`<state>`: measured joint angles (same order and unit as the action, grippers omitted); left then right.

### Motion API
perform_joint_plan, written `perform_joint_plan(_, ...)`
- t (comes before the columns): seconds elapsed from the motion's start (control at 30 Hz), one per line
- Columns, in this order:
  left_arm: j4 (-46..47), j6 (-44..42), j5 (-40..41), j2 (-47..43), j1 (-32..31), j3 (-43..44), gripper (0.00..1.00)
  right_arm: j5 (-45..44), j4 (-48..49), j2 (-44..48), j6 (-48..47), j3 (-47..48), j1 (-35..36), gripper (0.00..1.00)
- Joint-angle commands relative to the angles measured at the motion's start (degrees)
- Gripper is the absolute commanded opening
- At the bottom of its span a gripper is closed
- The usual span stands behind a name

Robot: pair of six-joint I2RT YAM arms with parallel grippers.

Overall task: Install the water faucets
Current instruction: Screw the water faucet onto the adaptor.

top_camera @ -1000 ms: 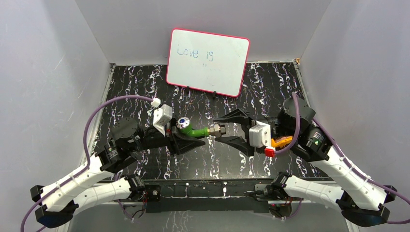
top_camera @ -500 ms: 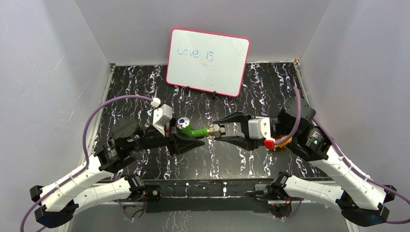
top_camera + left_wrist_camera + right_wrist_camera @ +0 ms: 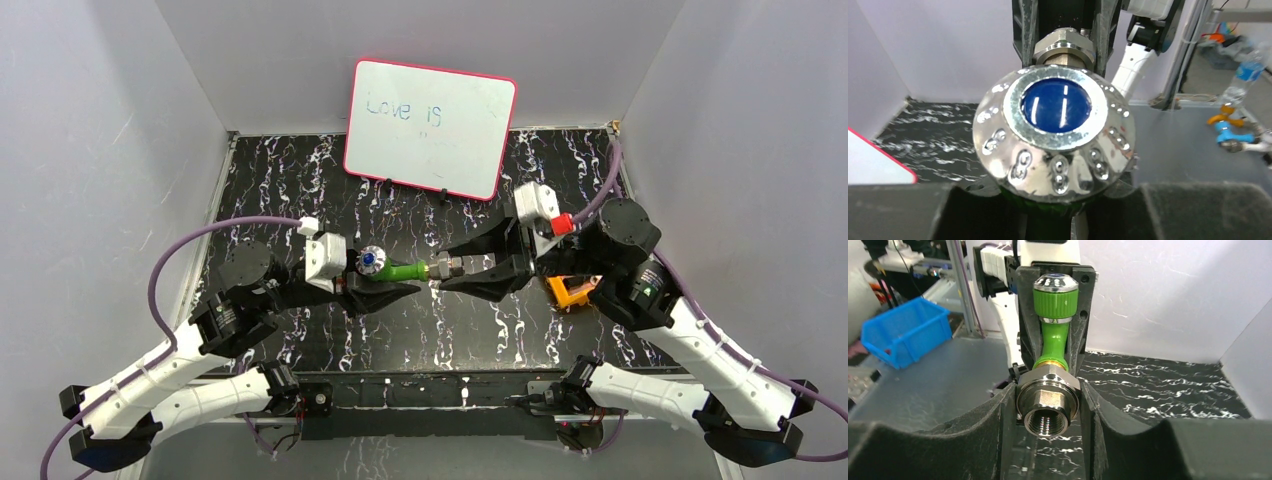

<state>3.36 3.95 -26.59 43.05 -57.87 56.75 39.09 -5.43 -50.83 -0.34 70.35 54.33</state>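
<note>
The green water faucet [image 3: 405, 271] hangs level above the middle of the table, held between both arms. My left gripper [image 3: 385, 282] is shut on its green body just under the blue-and-silver knob [image 3: 1055, 135], which fills the left wrist view. My right gripper [image 3: 455, 272] is shut on the silver threaded fitting [image 3: 1048, 402] at the other end, one finger pressed against each side of the hex nut. The right wrist view looks into the fitting's open threaded bore, with the faucet's green body [image 3: 1054, 335] and my left gripper's fingers [image 3: 1023, 315] behind it.
A pink-framed whiteboard [image 3: 430, 128] stands at the back of the black marbled table [image 3: 300, 170]. An orange tray [image 3: 568, 292] lies under my right wrist. Grey walls close in the left, right and back sides.
My right gripper has shut on the fitting, and its wrist has rolled so its camera swung to the far side. The left wrist has turned a little and the faucet now lies flatter.
</note>
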Motion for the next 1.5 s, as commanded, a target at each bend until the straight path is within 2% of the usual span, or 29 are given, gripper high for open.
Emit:
perform_joint_plan(0.0,6.7,-13.1,0.3,-0.4,-0.2,1.2,0.00,-3.5,4.8,-0.7,13.4,-0.4,0.2,0.00)
perform_joint_plan(0.2,15.9,-25.6,1.8,-2.8,-0.2,-4.8,0.00,-6.7,3.2,-2.0,24.3,0.2,0.2,0.00)
perform_joint_plan(0.37,14.8,-33.3,3.3,-2.4,-0.1,-4.8,0.00,-9.8,0.1,-3.4,32.3,1.3,0.2,0.00)
perform_joint_plan(0.63,11.7,-37.8,4.3,-2.1,-0.2,-3.7,0.00,-16.7,-5.3,-4.7,51.8,1.1,0.3,0.00)
perform_joint_plan(0.73,11.7,-37.8,4.3,-2.4,-0.2,-3.9,0.00,-17.4,-3.9,-4.1,55.6,-0.7,0.2,0.00)
perform_joint_plan(0.87,10.9,-37.2,4.0,-2.8,-0.2,-3.9,0.00,-20.6,-3.2,-2.5,54.5,-1.4,0.2,0.13)
perform_joint_plan(0.93,10.6,-37.0,4.1,-3.1,-0.2,-4.0,0.00,-21.7,-2.6,-1.9,53.5,-1.4,0.1,0.24)
perform_joint_plan(1.03,10.3,-36.5,4.1,-3.1,-0.1,-4.2,0.00,-21.2,0.0,-1.4,51.0,-1.3,0.2,0.50)
perform_joint_plan(1.1,10.2,-35.6,4.1,-3.2,-0.1,-4.3,0.00,-21.0,3.2,-0.6,45.8,-1.8,0.1,0.70)
perform_joint_plan(1.13,10.3,-34.7,4.0,-3.1,-0.1,-4.3,0.00,-21.4,4.3,0.0,43.7,-2.4,0.2,0.75)
perform_joint_plan(1.33,10.7,-27.9,4.8,-3.9,-0.2,-5.3,0.00,-23.2,17.4,4.5,37.7,-7.0,0.2,0.82)
perform_joint_plan(1.47,10.6,-20.0,7.0,-4.4,-0.1,-5.0,0.00,-20.8,18.1,6.6,25.2,-6.3,0.2,0.83)
